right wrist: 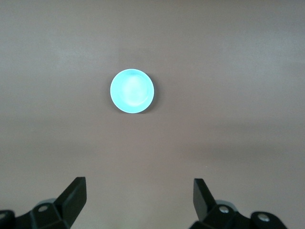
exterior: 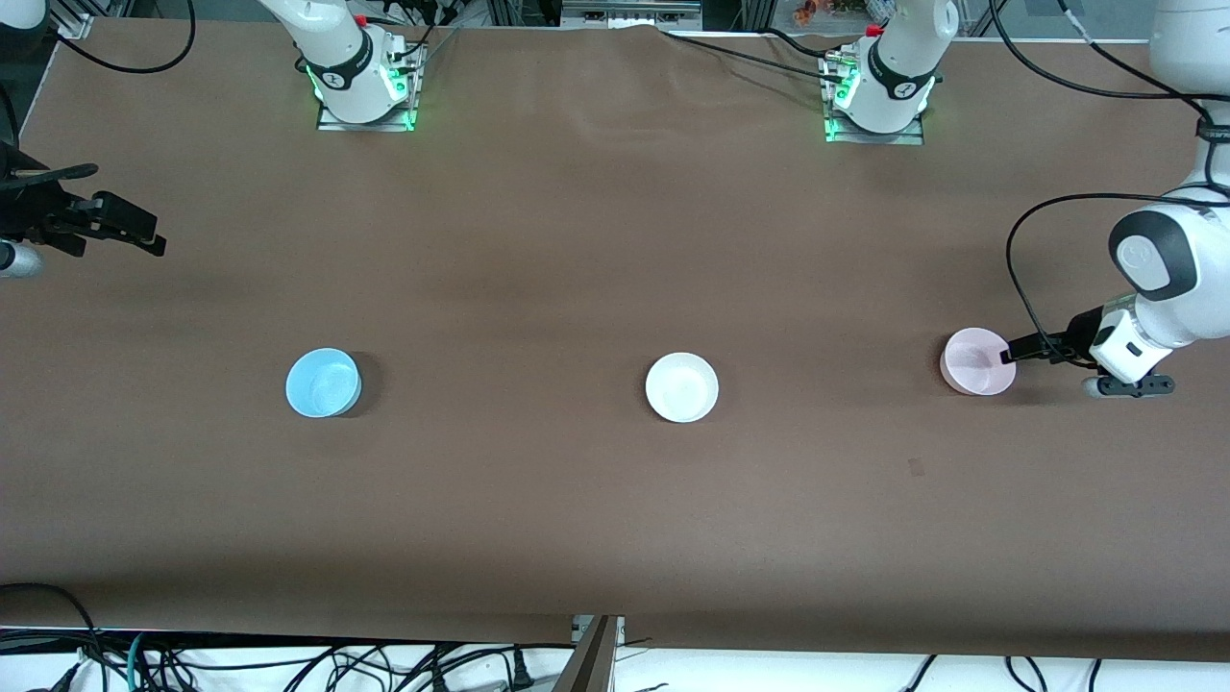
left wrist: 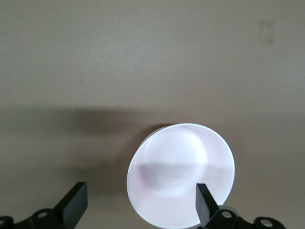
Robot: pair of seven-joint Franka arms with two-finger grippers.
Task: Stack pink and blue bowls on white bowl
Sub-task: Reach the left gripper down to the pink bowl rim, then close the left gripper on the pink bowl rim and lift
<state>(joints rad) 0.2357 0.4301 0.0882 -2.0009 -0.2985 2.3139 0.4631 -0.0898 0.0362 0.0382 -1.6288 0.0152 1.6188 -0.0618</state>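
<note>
Three bowls stood in a row on the brown table (exterior: 577,240), all about equally near the front camera and well apart from one another. The blue bowl (exterior: 323,383) sat toward the right arm's end of the table, the white bowl (exterior: 681,386) in the middle, and the pink bowl (exterior: 977,360) toward the left arm's end. Each stood upright and empty, and nothing was stacked on the white bowl. The left end effector (exterior: 1009,354) was down at the pink bowl's rim on the side toward the left arm's end of the table, its fingers spread wide. In the left wrist view one finger (left wrist: 206,204) lay over the pink bowl (left wrist: 181,174) at its edge while the other finger (left wrist: 75,202) stood off over bare table, so the bowl was not gripped. The right end effector (exterior: 144,235) hung over the table at the right arm's end, well apart from the blue bowl and farther from the front camera than it, holding nothing. Its fingers (right wrist: 75,195) were also spread wide, with the blue bowl (right wrist: 132,90) showing between and ahead of them in the right wrist view.
</note>
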